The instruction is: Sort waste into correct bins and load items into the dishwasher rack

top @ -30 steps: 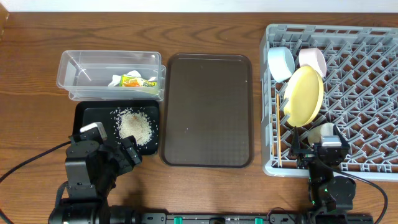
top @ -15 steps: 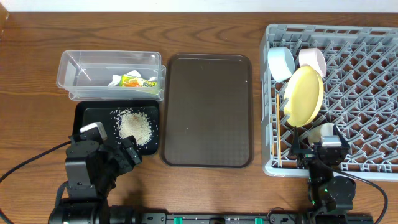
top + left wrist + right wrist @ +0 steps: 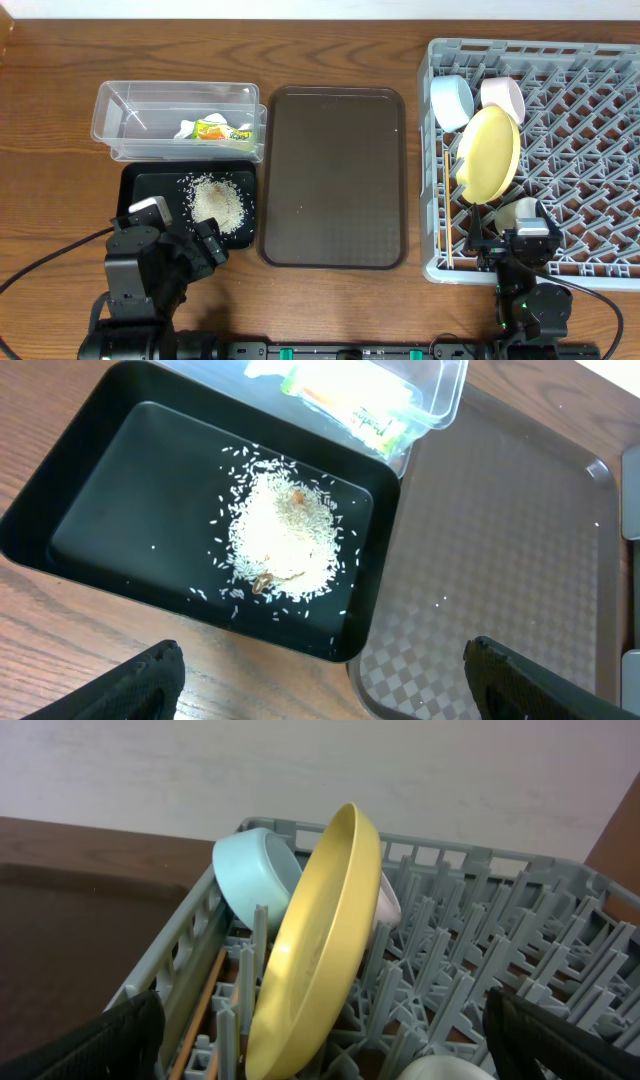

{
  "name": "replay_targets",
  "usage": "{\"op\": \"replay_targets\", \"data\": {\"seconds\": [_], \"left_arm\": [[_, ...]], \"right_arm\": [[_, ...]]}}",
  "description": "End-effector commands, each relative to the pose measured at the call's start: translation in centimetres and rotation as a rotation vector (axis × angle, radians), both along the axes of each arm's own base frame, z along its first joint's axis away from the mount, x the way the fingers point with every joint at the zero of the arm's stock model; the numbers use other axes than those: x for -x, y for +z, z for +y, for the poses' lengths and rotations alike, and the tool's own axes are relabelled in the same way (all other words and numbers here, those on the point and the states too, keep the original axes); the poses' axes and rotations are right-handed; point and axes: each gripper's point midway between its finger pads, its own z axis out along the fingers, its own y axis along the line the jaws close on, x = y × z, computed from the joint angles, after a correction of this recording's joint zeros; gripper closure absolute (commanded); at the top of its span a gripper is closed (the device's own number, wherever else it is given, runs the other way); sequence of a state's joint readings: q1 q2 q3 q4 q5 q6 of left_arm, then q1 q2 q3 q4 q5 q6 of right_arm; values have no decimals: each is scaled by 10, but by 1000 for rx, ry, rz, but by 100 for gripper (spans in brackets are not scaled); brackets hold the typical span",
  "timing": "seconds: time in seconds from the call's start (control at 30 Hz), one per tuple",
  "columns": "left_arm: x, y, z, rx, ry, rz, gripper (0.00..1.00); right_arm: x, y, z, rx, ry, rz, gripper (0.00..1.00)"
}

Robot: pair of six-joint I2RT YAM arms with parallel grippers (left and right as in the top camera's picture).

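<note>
Okay, status for you: left gripper (image 3: pixel 322 656) hangs over the front-left part of the counter (image 3: pixel 60 150), fingers spread wide, holding nothing. Right gripper (image 3: pixel 325 1025) sits at the front edge by the rack, fingers likewise wide apart, empty. You have the clear tub (image 3: pixel 178 105) toward the back-left, holding the green-and-orange wrapper (image 3: pixel 212 130) with white paper. Black tray (image 3: pixel 140 185) is just in front of it, carrying the rice pile (image 3: pixel 217 200). Brown serving tray (image 3: pixel 333 178) is mid-counter. Grey rack (image 3: pixel 590 130) takes the right edge. Inside it:
- yellow plate (image 3: pixel 488 152) on edge, tilted
- blue bowl (image 3: pixel 452 102) and white bowl (image 3: pixel 502 97) behind it
- pale cup (image 3: pixel 520 212) in front
- chopsticks (image 3: pixel 446 215) along its left wall
</note>
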State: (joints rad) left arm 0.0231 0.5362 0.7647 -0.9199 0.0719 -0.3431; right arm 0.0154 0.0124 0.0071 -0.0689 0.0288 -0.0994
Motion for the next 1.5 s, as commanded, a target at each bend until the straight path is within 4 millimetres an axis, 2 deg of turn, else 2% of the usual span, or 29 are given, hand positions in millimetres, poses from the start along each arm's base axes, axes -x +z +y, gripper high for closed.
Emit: {"op": "replay_targets", "data": {"seconds": [0.0, 0.17, 0.47, 0.6, 0.7, 0.77, 0.87, 1.47], "left_arm": [[3, 0, 8, -46, 22, -30, 8], [-14, 0, 9, -143, -45, -231, 8], [-39, -11, 8, -195, -41, -615, 8], [-48, -14, -4, -285, -151, -712, 8], [-52, -23, -7, -326, -189, -733, 8], [-52, -38, -7, -312, -192, -683, 8], [-50, -51, -7, -306, -198, -630, 8], [-51, -51, -7, -307, -196, -632, 8]], "right_arm": [[0, 0, -1, 13, -1, -1, 1], [0, 0, -1, 13, -1, -1, 1], [0, 0, -1, 13, -1, -1, 1], [0, 0, -1, 13, -1, -1, 1], [0, 0, -1, 13, -1, -1, 1], [0, 0, -1, 13, -1, -1, 1], [0, 0, -1, 13, -1, -1, 1], [0, 0, -1, 14, -1, -1, 1]]}}
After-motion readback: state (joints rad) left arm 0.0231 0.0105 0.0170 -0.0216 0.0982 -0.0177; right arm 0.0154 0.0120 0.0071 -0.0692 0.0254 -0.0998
